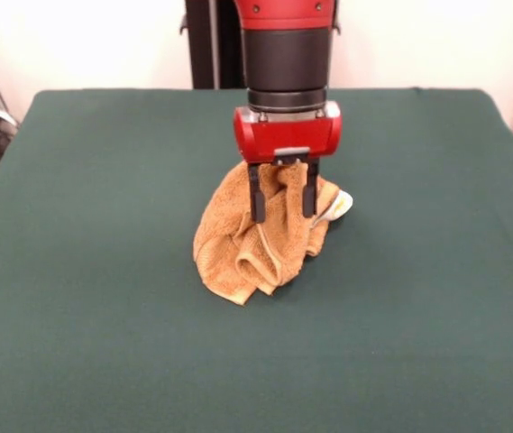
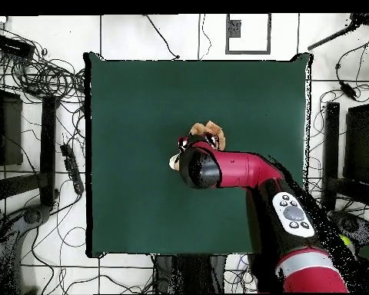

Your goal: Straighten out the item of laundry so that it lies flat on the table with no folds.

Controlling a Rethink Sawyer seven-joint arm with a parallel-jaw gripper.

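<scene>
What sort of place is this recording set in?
Most likely a robotics lab: a table draped in green felt, loose cables sprawling across the tiled floor beside it, and a red arm with its pincer on a towel.

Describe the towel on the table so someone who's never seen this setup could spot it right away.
Find the big dark green table, then the red and black arm's gripper near its middle. The towel is the golden-orange terry cloth bunched in a crumpled heap under the gripper, its top between the two open black fingers. It is the only cloth on the table, with a white spoon-like object sticking out at one side.
</scene>
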